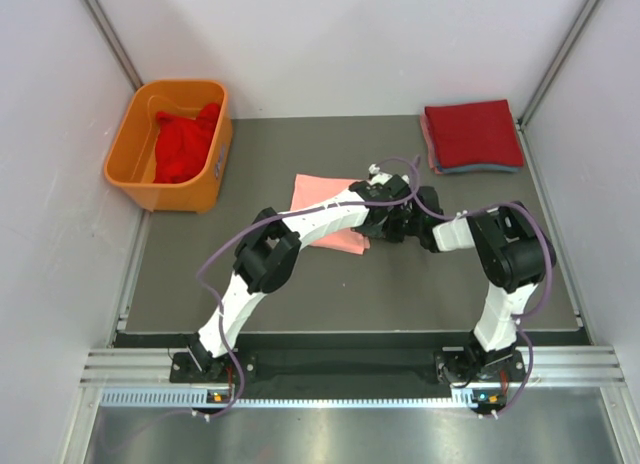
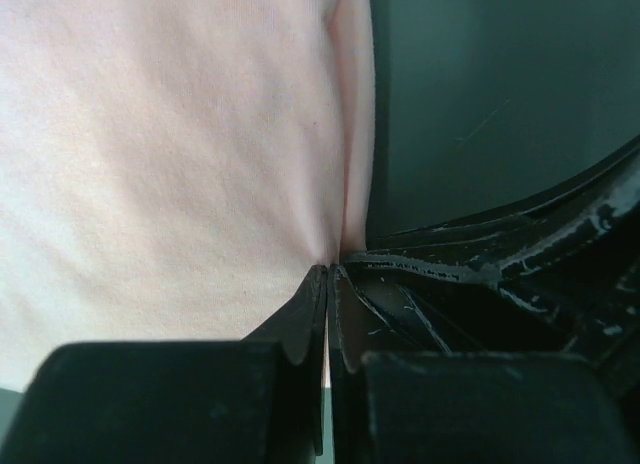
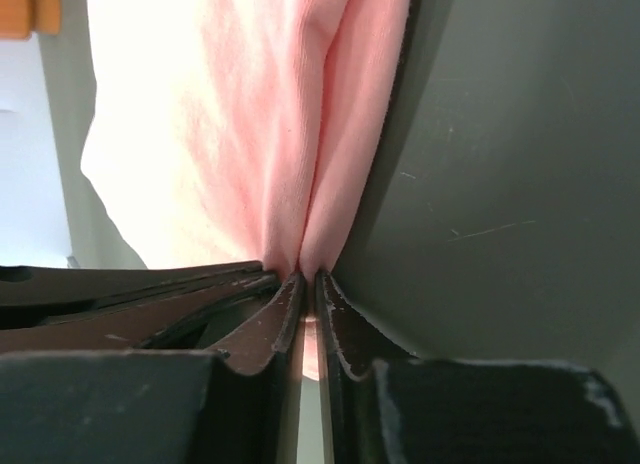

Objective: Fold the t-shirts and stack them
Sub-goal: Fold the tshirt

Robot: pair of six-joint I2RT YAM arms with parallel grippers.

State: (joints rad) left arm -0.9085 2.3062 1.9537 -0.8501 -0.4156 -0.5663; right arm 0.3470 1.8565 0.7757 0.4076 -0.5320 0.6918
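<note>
The salmon-pink t-shirt [image 1: 322, 197] lies on the dark bench [image 1: 450, 284] just to the right of the orange tub [image 1: 165, 189] and a little nearer the arm bases than it. It is folded into a rough rectangle, set slightly askew, pale and soft, with no print that shows. The edge of it farthest from the tub is lifted into a narrow ridge. In the left wrist view the cloth [image 2: 170, 154] is smooth with faint creases that run down to a pinch. In the right wrist view the cloth [image 3: 230, 114] stands in two rounded pleats that meet at the tips.

The left jaws are pressed tight together on that ridge of pink cloth. The right jaws stand at a narrow slit with pink fabric caught between them. Both pairs meet at the side of the shirt away from the tub, close beside each other.

Inside the tub a red t-shirt [image 1: 185, 144] sits crumpled. Well to the right of the tub, at the same far edge, a stack of folded t-shirts [image 1: 470, 132] rests, dark red on top.
</note>
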